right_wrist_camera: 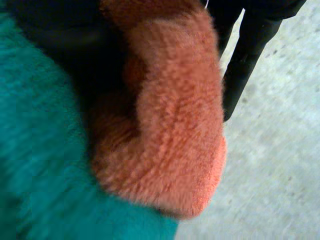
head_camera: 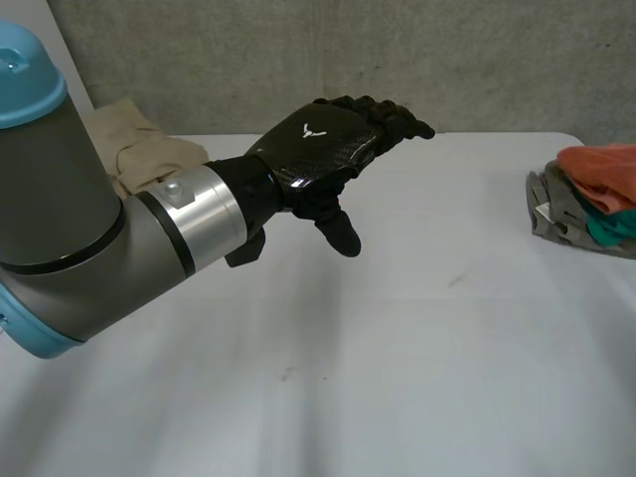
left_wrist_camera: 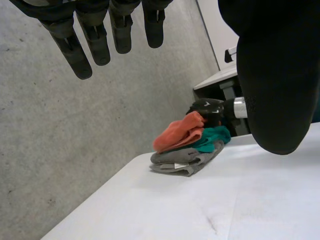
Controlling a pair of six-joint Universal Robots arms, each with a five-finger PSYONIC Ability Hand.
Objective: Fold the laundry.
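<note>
Pile (head_camera: 558, 214) at table's (head_camera: 397, 358) right edge: we want R hand (left_wrist_camera: 210, 109) (grip unclear) peeling only orange cloth (right_wrist_camera: 175, 125); L hand (head_camera: 323, 149) hovers open.

Cropped by head view's edge: laundry pile (head_camera: 586, 204). Half hidden behind left arm (head_camera: 70, 199): beige cloth (head_camera: 139, 149). Buried against orange cloth (right_wrist_camera: 170, 125) and teal cloth (right_wrist_camera: 40, 165): right hand (right_wrist_camera: 247, 55), grip unreadable. Blurred up close, both cloths.
</note>
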